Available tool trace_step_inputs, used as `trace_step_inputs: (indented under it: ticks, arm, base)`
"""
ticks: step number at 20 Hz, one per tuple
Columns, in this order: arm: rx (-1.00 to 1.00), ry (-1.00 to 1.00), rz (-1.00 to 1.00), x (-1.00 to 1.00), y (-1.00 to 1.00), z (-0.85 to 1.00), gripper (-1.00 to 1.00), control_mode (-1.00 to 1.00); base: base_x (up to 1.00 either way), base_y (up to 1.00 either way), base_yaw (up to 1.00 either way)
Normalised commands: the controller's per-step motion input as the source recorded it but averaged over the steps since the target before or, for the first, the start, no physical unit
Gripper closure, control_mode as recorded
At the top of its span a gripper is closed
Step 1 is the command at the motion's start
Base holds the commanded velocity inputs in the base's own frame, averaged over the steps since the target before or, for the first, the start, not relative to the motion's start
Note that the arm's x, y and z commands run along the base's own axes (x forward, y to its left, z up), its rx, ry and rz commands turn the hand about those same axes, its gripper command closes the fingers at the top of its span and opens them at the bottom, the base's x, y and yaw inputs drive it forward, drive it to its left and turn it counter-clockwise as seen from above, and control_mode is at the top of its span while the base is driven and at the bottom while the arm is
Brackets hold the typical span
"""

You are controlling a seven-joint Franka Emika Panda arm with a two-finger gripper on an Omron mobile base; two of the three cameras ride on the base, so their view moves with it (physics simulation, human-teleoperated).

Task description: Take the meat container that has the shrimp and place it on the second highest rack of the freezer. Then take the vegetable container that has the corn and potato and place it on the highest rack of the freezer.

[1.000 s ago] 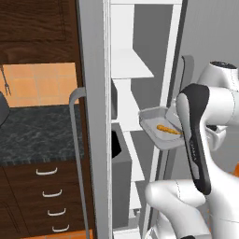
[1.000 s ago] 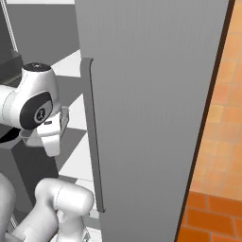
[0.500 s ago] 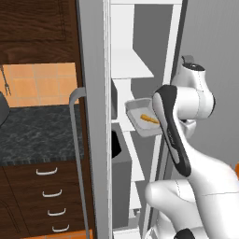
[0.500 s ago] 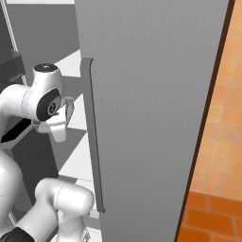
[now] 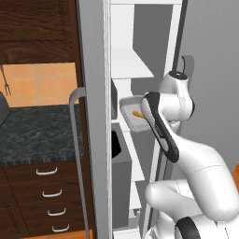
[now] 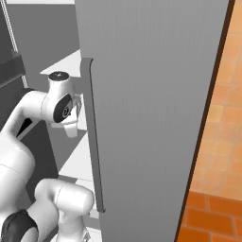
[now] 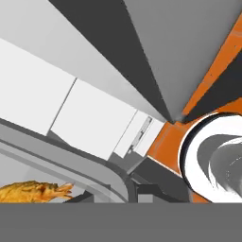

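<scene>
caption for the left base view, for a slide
Arm carries the meat container with the shrimp into the open freezer.

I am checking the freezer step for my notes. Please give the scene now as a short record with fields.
freezer: door open, white racks visible inside
meat container: grey tray in the air in front of the racks, below the highest visible rack, not yet resting on one
shrimp: orange piece lying in the tray
end effector: shut on the meat container at its edge
arm: bent, reaching from the lower right toward the open freezer
counter: dark, left of the freezer, drawers below
</scene>
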Motion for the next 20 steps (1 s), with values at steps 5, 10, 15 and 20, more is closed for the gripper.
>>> trace_step_inputs:
  ticks: [5, 10, 15, 20]
  arm:
    - [0.00, -0.01, 0.00, 0.87, 0.12, -0.52, 1.00, -1.00]
    - [0.00, 0.00, 0.00, 1.00, 0.07, -0.32, 1.00, -1.00]
    - [0.00, 0.00, 0.00, 1.00, 0.11, -0.18, 1.00, -1.00]
    - [0.00, 0.00, 0.00, 0.82, 0.03, -0.34, 1.00, -1.00]
  base:
    - [0.00, 0.00, 0.00]
    - [0.00, 0.00, 0.00]
    - [0.00, 0.00, 0.00]
    - [0.00, 0.00, 0.00]
